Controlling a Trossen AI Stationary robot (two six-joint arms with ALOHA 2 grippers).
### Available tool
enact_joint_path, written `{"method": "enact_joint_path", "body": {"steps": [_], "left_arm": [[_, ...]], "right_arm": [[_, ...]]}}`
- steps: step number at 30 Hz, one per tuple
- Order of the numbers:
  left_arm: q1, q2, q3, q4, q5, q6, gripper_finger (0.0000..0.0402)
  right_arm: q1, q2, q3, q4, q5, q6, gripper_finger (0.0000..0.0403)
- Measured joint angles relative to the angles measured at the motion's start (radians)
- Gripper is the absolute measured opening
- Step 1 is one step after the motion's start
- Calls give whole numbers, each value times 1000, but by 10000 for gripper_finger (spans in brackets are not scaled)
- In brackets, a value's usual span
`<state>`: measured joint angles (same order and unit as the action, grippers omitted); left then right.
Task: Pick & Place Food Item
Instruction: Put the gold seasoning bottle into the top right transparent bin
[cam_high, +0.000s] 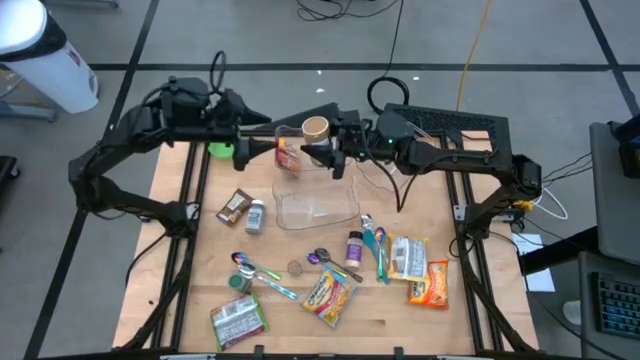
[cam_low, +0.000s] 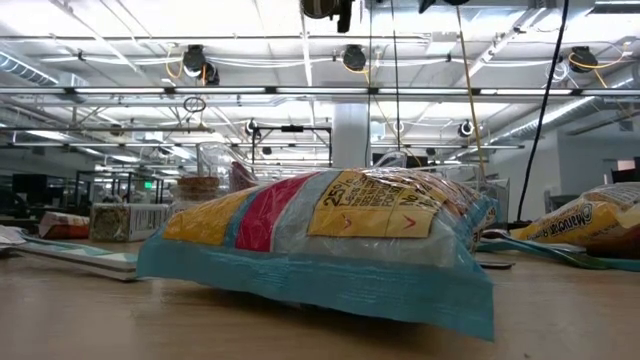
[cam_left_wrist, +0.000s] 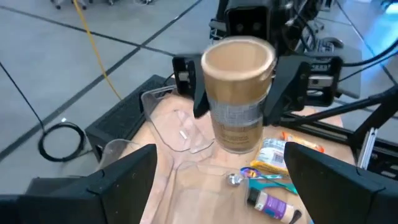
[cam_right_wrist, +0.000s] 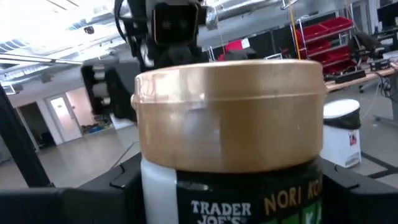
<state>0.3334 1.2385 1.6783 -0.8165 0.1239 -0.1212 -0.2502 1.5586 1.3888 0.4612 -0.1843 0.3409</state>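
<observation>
The pale wooden counter (cam_high: 200, 290) carries scattered snack packets, spoons and small bottles. Near its far edge lies a clear plastic tray (cam_high: 318, 208), the landmark here. Just beyond that tray, lifted off the counter, a tall cylindrical food canister with a gold-tan lid (cam_high: 315, 128), a white band under the lid and a dark printed label reading "Trader Joe's" and "Nori" stands upright. The right gripper (cam_high: 335, 150) has its jaws pinching the canister's sides. The left gripper (cam_high: 262, 140) faces it from the tray's far left, jaws spread wide, not touching.
</observation>
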Motion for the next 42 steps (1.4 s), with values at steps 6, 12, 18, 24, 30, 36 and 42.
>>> {"method": "enact_joint_path", "body": {"steps": [6, 12, 18, 24, 30, 36, 42], "left_arm": [[-28, 80, -1, 5, 2, -18, 356], [-37, 170, -1, 3, 45, -19, 372], [-38, 235, -1, 17, 173, -18, 395], [-48, 265, -1, 95, 241, -31, 398], [-49, 275, -2, 148, 186, -40, 398], [-51, 275, -2, 190, 136, -63, 399], [-52, 275, -2, 209, 129, -72, 399]], "right_arm": [[0, 0, 1, -4, 0, -13, 261], [1, 0, 1, -5, 0, -13, 273], [1, 0, 1, -25, 0, -32, 259], [3, 0, 1, -20, -1, -29, 273], [13, 0, 1, -20, -3, -31, 259], [22, 0, 1, -6, 1, -26, 265], [22, 0, 0, 56, -4, -13, 259]]}}
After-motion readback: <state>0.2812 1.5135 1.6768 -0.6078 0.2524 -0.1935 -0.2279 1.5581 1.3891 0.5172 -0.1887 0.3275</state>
